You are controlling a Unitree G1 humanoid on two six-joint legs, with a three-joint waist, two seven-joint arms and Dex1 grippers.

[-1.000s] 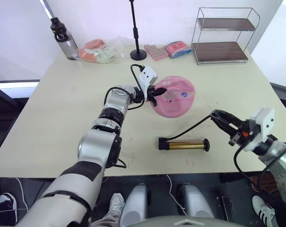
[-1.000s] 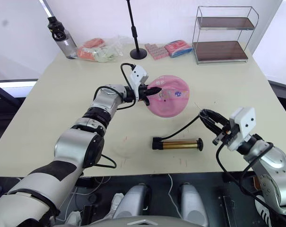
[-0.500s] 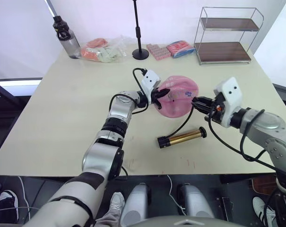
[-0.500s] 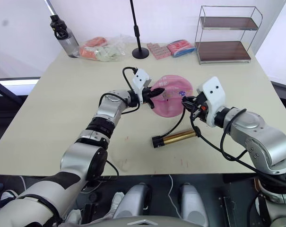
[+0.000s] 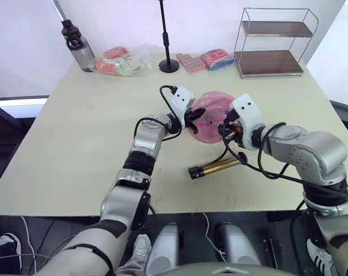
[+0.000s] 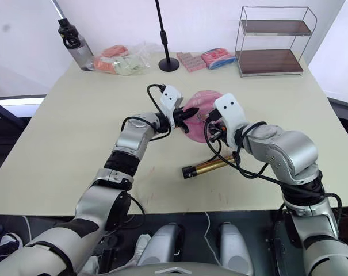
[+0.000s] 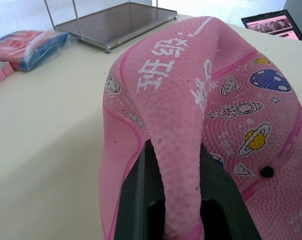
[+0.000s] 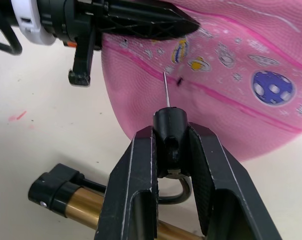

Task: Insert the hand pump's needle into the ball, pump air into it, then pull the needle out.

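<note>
- The left gripper is clamped on a folded ridge at the edge of the squashed pink ball, pinning it near the table's middle; in the left wrist view both fingers press that fold from either side.
- The right gripper is closed on the black fitting of the needle, which points toward the ball's 10 o'clock edge.
- In the right wrist view the needle tip sits just beside the small black valve hole, not yet in it.
- To seat it well, I judge the tip should shift slightly toward the hole, then advance straight along the pin's axis; an angled push would likely bend it or skid on the rubber.
- The hand pump lies at the ball's 6 o'clock, its black hose looping to the fitting; keep slack there.
</note>
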